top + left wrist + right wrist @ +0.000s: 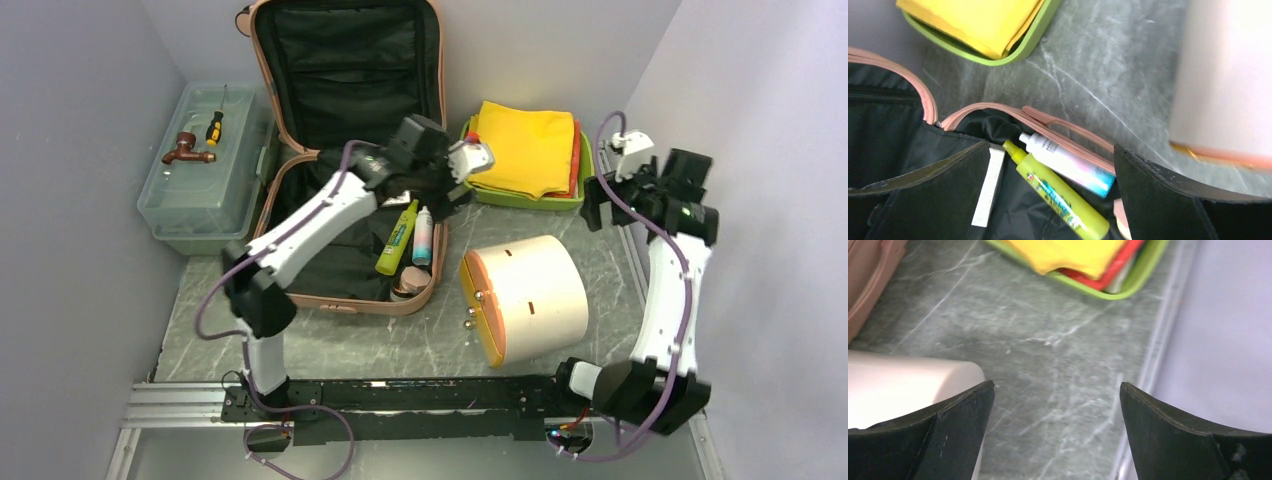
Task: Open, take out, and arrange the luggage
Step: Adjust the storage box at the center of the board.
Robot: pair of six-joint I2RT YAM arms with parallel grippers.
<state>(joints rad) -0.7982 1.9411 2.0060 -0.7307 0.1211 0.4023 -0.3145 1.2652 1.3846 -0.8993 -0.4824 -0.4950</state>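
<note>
I am holding left fingers (933, 200) spread over the luggage (345, 80), green bottle (1058, 200) between them, and right fingers (943, 440) spread over the desk (1048, 365).

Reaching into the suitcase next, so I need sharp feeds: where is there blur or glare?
Top external: evenly lit, sharp, the open salmon-pink hard-shell suitcase clear. Left wrist: the lime-green plastic tube is crisp, the cream cylindrical drum at right smeared soft. Right wrist: grey marble table sharp, that drum blurred; no glare.

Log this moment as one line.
luggage: open | inside: green bottle, white bottle | left gripper: open over them | right gripper: open, empty, above table
</note>
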